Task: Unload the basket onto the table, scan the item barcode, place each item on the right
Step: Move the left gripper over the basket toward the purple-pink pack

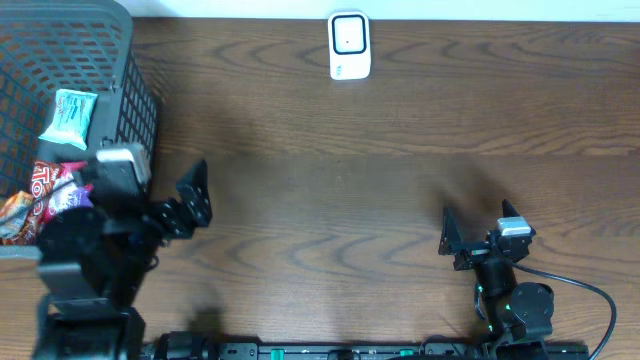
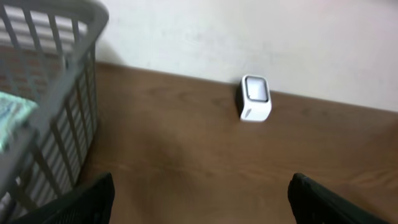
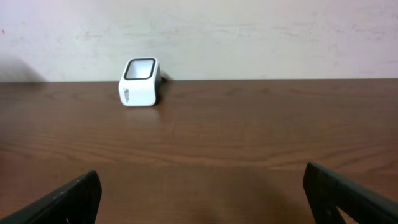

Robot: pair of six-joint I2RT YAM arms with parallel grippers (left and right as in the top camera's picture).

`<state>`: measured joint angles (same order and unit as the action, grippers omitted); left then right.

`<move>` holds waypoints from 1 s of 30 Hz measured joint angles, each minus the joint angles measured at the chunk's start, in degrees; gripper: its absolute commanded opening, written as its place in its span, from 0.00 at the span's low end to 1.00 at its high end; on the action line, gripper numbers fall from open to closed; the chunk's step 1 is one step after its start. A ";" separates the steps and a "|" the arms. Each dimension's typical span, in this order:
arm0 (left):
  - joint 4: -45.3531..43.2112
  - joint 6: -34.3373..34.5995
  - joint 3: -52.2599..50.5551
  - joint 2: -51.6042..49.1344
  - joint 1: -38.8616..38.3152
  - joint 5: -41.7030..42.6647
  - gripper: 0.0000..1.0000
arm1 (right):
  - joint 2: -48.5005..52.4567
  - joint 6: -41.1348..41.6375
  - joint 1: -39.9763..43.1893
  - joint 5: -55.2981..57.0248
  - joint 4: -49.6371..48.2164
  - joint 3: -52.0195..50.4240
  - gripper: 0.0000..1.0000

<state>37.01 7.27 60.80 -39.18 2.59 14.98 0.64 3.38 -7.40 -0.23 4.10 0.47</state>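
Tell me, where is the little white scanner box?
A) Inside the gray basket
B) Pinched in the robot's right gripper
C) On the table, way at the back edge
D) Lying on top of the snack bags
C: the scanner stands by itself on the bare wood of the table at its far edge, well apart from the basket.

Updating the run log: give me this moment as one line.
left gripper: open, empty, beside basket | right gripper: open, empty | scanner: far side, untouched | teal packet: in basket
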 measured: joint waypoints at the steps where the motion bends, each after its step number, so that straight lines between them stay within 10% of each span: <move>1: 1.11 -0.04 3.06 -1.62 0.00 -0.17 0.89 | 0.02 0.00 0.00 0.00 0.04 0.00 0.99; 13: 25.20 3.65 45.00 -40.19 3.61 -20.33 0.98 | 0.09 0.00 0.00 0.00 0.00 -0.02 0.99; 30: 27.56 15.67 48.52 -52.96 25.18 -23.56 0.98 | 0.09 0.00 0.00 0.00 0.00 -0.02 0.99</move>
<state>64.58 22.94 109.32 -92.14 27.77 -8.58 0.73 3.38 -7.40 -0.23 4.10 0.45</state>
